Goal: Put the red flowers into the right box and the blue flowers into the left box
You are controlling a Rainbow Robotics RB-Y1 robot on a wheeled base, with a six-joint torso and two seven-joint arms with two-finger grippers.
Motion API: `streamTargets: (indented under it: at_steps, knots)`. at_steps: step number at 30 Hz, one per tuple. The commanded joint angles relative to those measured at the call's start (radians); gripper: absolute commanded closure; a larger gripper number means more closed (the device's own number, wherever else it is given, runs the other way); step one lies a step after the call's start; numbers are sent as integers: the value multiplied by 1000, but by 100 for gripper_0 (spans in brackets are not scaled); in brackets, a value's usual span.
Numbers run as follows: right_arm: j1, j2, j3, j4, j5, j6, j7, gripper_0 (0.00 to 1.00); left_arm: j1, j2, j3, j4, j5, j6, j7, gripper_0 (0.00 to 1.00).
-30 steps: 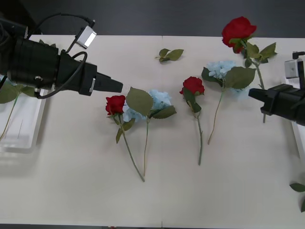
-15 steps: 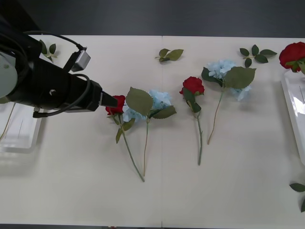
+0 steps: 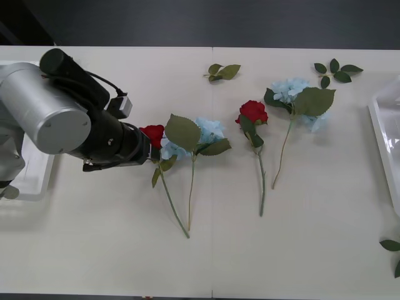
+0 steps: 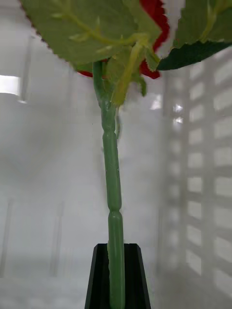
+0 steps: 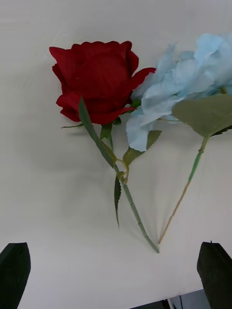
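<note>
Hovering w/ fingers apart, left tool [image 5: 116, 275] just above red rose [image 5: 96, 82]; right tool [image 4: 116, 275] clamped on rose stem [image 4: 112, 183].

I see bright, even overhead light on the tabletop [image 3: 250, 262]; soft shadows beside the red flowers [image 5: 94, 79]; right box [image 4: 193, 169] behind blurred, glary.

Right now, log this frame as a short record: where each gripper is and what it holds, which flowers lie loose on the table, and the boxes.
left gripper: open, above the red rose beside a blue flower, left of table centre
right gripper: shut on a red rose stem, over white ribbed plastic
red flowers on table: two
blue flowers on table: two
right box: at the table's right edge
left box: at the table's left edge, partly behind the left arm
loose leaf sprigs: three
</note>
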Motion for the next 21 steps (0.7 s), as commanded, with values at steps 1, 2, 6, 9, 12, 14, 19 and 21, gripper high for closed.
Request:
streamTargets:
  at_steps: [1,2,6,9,12,14,19,21]
  knots:
    - [-10,33,-2,85,44,-31,5,100,-86,2,-59,84,-23,6,4,0]
    - [-10,46,-4,93,51,-40,5,100,-96,-3,-79,103,-31,5,4,0]
    - [-10,70,-2,99,51,-65,7,100,-129,-26,-127,156,-58,2,14,0]
    - [-8,81,-2,100,53,-69,7,100,-144,-46,-157,192,-83,0,27,0]
    - [-8,85,-2,99,53,-69,8,97,-156,-83,-184,235,-118,-6,43,0]
    - [-10,85,-2,97,53,-69,8,80,-156,-93,-190,251,-126,-11,46,0]
    - [-10,87,-1,91,53,-69,19,19,-173,-116,-246,311,-149,-55,60,0]
    - [-10,85,-2,86,54,-69,25,14,-173,-119,-263,319,-149,-77,68,0]
